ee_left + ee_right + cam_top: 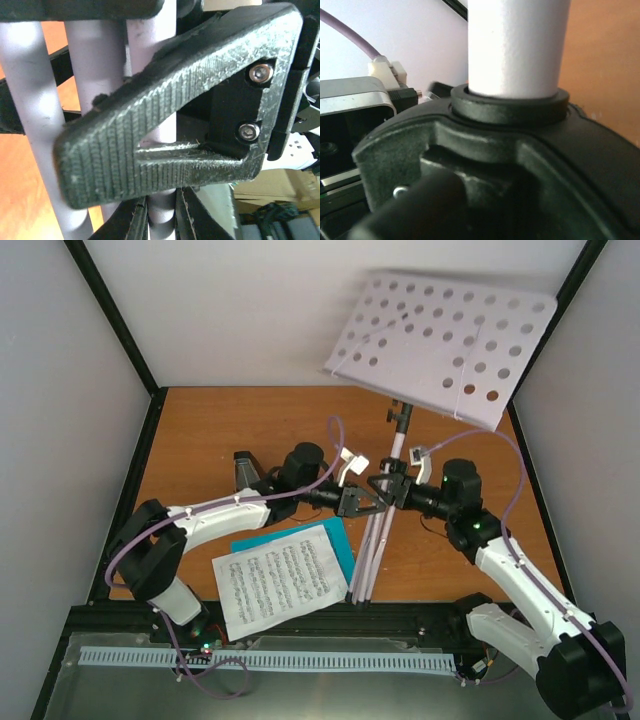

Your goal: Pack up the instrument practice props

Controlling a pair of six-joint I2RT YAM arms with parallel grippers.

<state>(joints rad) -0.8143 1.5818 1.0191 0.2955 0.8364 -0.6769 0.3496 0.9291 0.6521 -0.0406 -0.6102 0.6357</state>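
The white music stand stands at mid table with its legs folded in. Its white perforated desk tilts at the upper right. My left gripper is shut on the folded leg tubes; one black finger lies across them. My right gripper meets it from the right and grips the stand's black hub below the white pole. The white sheet music lies on the teal folder at the front left. The black pyramid metronome stands behind my left arm.
Black frame posts and pale walls close in the wooden table on three sides. A metal rail with a white slotted strip runs along the near edge by the arm bases.
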